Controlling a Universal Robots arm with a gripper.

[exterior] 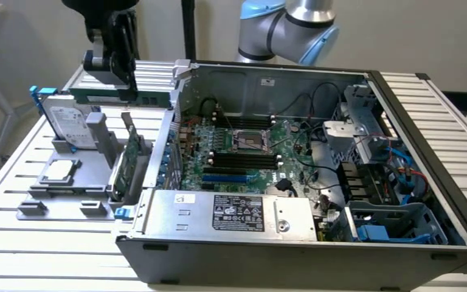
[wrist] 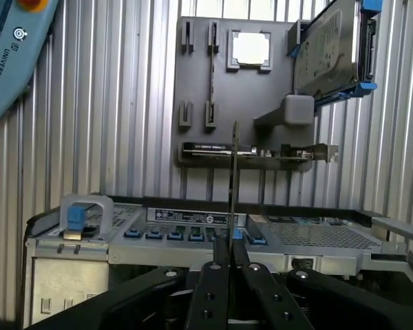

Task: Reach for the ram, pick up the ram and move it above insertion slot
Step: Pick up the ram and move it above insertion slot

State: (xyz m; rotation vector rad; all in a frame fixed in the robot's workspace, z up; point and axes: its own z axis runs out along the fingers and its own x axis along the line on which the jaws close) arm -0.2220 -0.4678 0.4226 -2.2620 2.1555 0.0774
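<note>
My black gripper (exterior: 124,85) hangs at the exterior view's upper left, shut on the ram (exterior: 95,95), a long thin green stick held level in the air. The stick floats above the grey holder plate (exterior: 51,194), just outside the open computer case's left wall. In the wrist view the ram (wrist: 233,172) shows edge-on as a thin dark line rising from between the two fingers of my gripper (wrist: 231,253). The black insertion slots (exterior: 238,159) lie on the motherboard inside the case, lower and toward the exterior view's right of the stick.
A silver hard drive with blue rails (exterior: 67,125), an upright green expansion card (exterior: 132,161) and a processor chip (exterior: 59,172) stand on the holder plate. The case wall (exterior: 180,79), power supply (exterior: 233,213) and cables (exterior: 323,176) crowd the board. A teach pendant (wrist: 7,62) lies on the slatted table.
</note>
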